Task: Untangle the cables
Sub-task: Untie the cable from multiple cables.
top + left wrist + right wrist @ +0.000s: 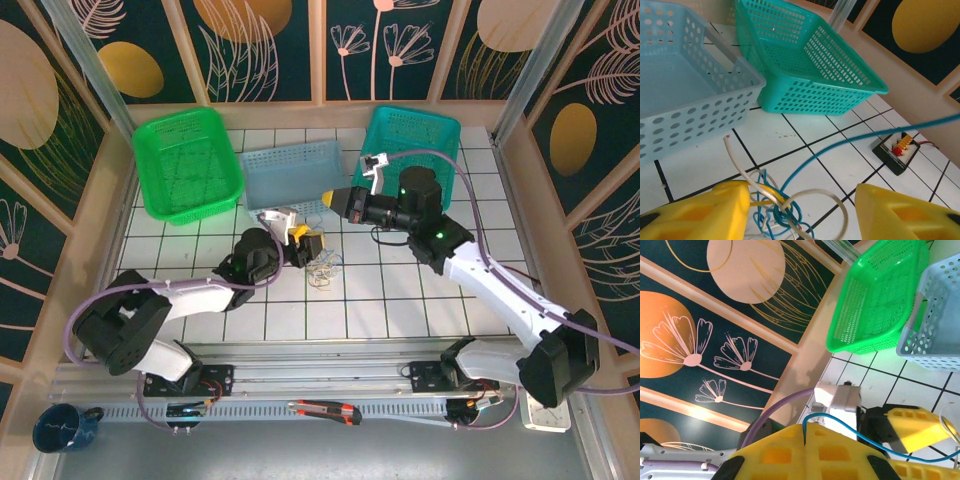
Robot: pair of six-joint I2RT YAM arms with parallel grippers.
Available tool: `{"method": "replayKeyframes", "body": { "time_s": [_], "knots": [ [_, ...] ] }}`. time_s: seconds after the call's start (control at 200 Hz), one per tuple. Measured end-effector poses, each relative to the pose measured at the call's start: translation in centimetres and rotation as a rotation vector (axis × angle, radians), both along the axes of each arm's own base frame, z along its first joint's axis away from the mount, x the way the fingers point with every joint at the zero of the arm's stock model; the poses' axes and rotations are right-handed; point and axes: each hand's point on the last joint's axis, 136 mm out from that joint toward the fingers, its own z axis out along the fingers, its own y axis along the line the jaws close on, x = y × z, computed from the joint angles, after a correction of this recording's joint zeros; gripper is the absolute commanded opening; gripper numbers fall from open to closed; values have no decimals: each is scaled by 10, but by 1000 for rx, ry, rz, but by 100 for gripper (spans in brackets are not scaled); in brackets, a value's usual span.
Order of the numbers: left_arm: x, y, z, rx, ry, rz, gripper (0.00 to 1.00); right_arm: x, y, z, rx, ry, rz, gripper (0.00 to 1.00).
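Note:
The cables point(781, 210) are a small knot of blue, white and yellowish wires on the white tiles; in the top view the cables point(322, 268) lie mid-table. My left gripper point(802, 202) is open, its yellow fingers point(715, 212) either side of the knot, the left finger against the wires. A white end point(728, 142) sticks out up-left. One blue cable point(865, 136) rises in a slack curve to the upper right. My right gripper point(804, 432) is shut on that blue cable point(875, 437), held above the table. In the top view the left gripper point(308, 243) is by the knot and the right gripper point(329, 200) behind it.
Three baskets stand at the back: green point(188, 160), light blue point(290, 172) and teal point(410, 140). A small black box point(896, 149) with a red lead lies to the right of the knot. A box cutter point(325, 410) and a blue mug point(65, 428) lie off the near edge.

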Motion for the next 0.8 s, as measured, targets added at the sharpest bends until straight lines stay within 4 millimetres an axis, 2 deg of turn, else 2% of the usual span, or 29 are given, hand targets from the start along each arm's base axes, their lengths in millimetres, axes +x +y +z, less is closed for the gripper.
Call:
{"method": "replayKeyframes", "body": {
  "time_s": [0.125,0.31,0.606,0.691,0.796],
  "knots": [
    [4,-3,-7,11,15,2,33,-2,-1,3,2,-5,-2,0],
    [5,-3,-17,20,37,7,0,-2,-4,2,-8,-8,-20,0],
    [-6,6,-35,23,71,14,0,15,-22,2,-31,-1,-84,0],
    [-6,6,-30,1,55,14,0,20,-29,11,-28,-4,-100,0],
    [-4,4,-17,-43,18,14,0,29,-42,33,-16,-21,-129,0]
  ]
}}
